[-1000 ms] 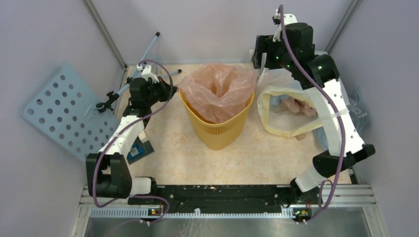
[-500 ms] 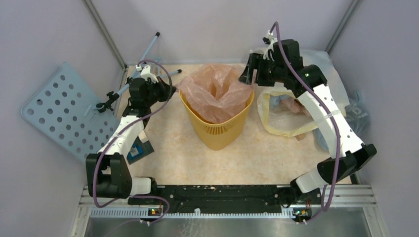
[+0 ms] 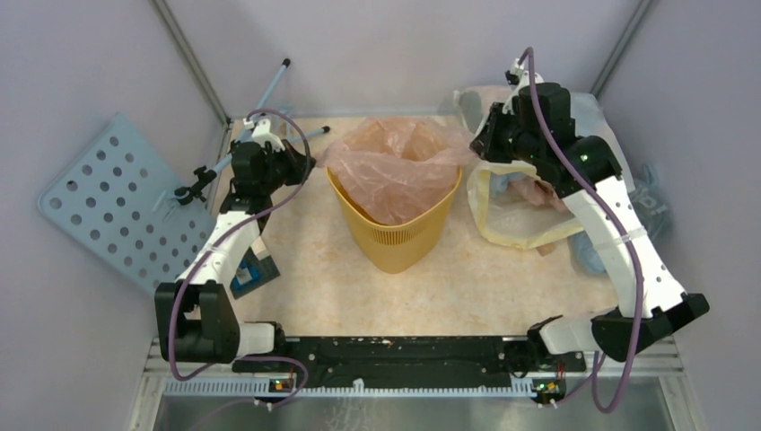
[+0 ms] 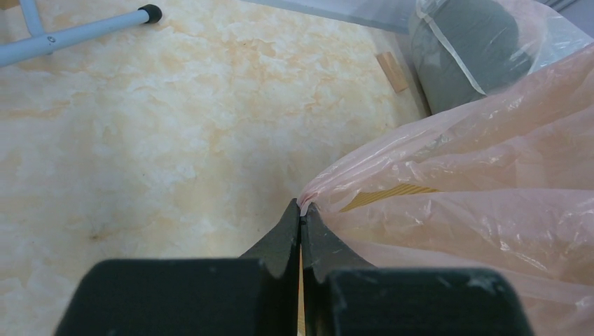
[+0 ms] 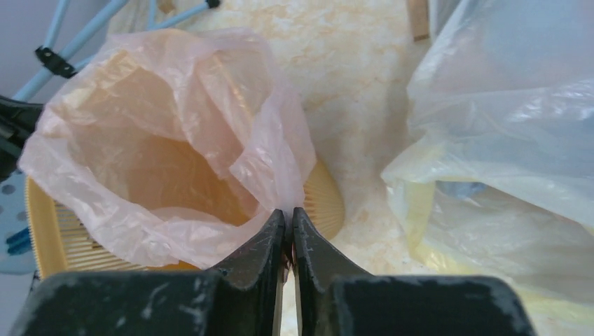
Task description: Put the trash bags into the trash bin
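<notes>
Pale pink bag (image 3: 395,171) sits inside the yellow bin (image 3: 395,247), mid-table. The left gripper (image 4: 301,218) clamps its left edge; the right gripper (image 5: 288,215), jaws together, apparently nips its right edge. A whitish-yellow sack (image 3: 525,220) lies just right.

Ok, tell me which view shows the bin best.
Top external: the bin shows from rim to base, with the bag draped inside. Right wrist catches only parts of the rim and walls beside the bag; left wrist only a yellow sliver through the film.
</notes>
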`<move>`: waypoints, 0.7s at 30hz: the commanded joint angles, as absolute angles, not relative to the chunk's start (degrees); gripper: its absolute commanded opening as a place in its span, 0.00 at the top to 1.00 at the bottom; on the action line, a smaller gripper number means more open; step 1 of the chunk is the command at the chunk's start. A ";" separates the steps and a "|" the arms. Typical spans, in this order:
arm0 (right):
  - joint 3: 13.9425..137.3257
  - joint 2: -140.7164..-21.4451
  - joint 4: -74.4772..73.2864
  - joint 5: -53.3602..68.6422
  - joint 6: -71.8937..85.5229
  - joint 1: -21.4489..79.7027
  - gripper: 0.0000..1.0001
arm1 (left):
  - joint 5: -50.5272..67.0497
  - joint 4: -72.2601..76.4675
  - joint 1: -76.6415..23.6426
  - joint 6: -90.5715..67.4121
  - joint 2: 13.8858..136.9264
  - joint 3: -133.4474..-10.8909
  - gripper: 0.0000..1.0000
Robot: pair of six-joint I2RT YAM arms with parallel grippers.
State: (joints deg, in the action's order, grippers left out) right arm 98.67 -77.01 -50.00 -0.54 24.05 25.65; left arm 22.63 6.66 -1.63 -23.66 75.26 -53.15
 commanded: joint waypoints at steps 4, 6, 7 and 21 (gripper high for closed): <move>95.97 -75.99 -52.19 -8.23 21.00 23.38 1.00 | 22.30 7.16 -0.74 -22.15 74.01 -53.64 1.00; 94.20 -75.29 -52.10 -8.25 20.91 23.28 1.00 | 22.56 7.12 -0.69 -22.15 73.99 -53.41 1.00; 93.08 -74.77 -51.87 -8.22 20.78 23.27 1.00 | 22.69 7.12 -0.70 -22.21 73.99 -53.37 1.00; 79.75 -68.68 -46.86 2.35 21.86 23.27 1.00 | 32.09 9.09 -0.54 -26.33 73.34 -51.37 1.00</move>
State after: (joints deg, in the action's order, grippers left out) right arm 81.08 -71.99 -48.82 -1.26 22.13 23.83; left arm 27.79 6.94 -1.17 -24.82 75.24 -51.96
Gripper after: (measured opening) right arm 0.005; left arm 0.004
